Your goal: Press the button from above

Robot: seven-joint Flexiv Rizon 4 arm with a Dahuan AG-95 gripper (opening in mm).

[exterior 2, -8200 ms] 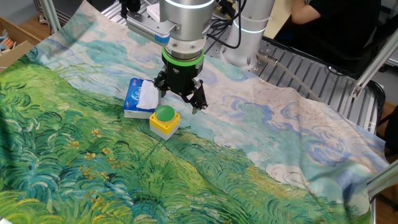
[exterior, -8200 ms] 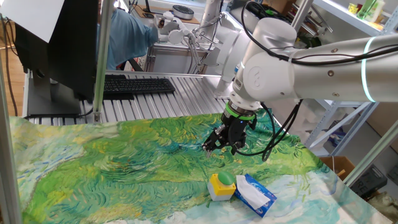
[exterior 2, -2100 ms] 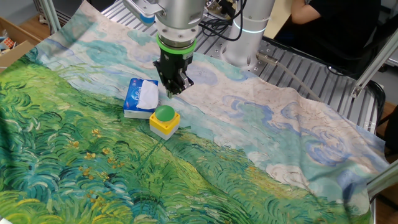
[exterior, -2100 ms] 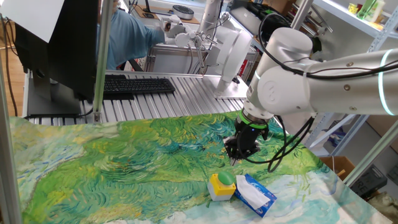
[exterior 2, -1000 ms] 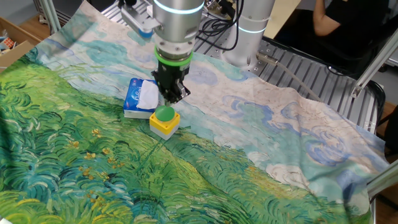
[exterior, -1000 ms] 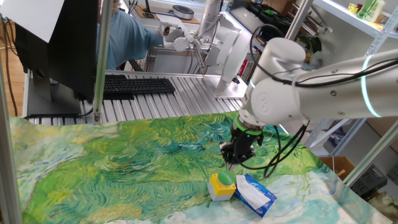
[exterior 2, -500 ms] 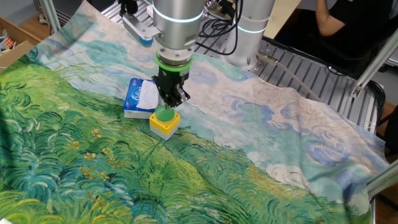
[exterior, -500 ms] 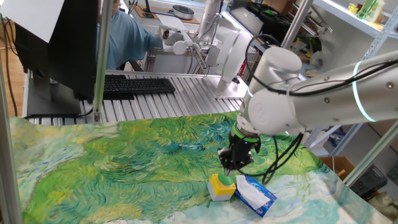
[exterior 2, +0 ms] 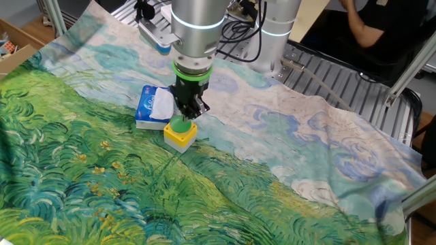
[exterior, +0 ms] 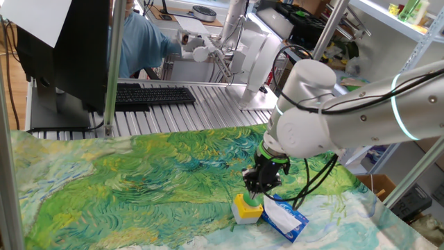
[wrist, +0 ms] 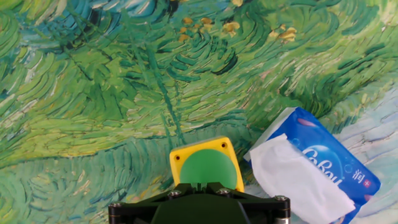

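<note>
The button, a green dome (exterior 2: 177,126) on a small yellow box (exterior 2: 181,139), sits on the painted cloth. It also shows in both fixed views (exterior: 245,207) and in the hand view (wrist: 205,167). My gripper (exterior 2: 185,117) points straight down over the dome, with its tips at the cap's top. In the hand view the gripper (wrist: 200,185) shows its two fingertips touching each other, shut and empty, over the near edge of the green cap. I cannot tell whether the tips touch the cap. In one fixed view the gripper (exterior: 255,189) hides part of the dome.
A blue-and-white tissue packet (exterior 2: 154,107) lies right beside the button, also in the hand view (wrist: 311,174) and in both fixed views (exterior: 284,219). The green and blue painted cloth (exterior 2: 102,184) covers the table. A keyboard (exterior: 149,95) lies on the metal rollers behind.
My gripper has moved sideways over the button and come down, from above and behind the dome to its top. The fingers have closed. The button and packet have not moved.
</note>
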